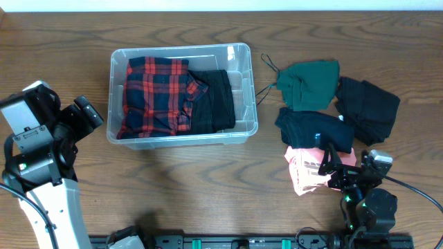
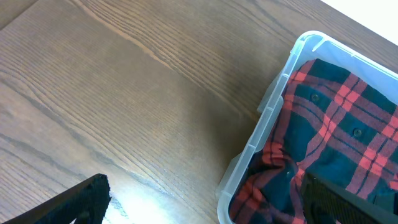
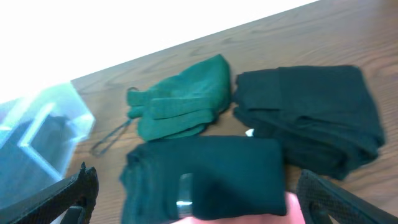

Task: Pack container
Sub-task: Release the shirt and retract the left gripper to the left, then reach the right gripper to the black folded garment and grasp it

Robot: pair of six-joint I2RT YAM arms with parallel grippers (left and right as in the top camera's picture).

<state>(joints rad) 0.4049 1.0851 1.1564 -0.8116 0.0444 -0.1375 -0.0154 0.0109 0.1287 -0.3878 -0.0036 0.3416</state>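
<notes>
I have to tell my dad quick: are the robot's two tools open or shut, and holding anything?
Left tool: open, holding nothing.
Right tool: open, holding nothing.

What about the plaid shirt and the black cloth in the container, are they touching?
Touching. The overhead view shows the plaid shirt lapping over the edge of the black cloth inside the container, with no gap between them.
</notes>
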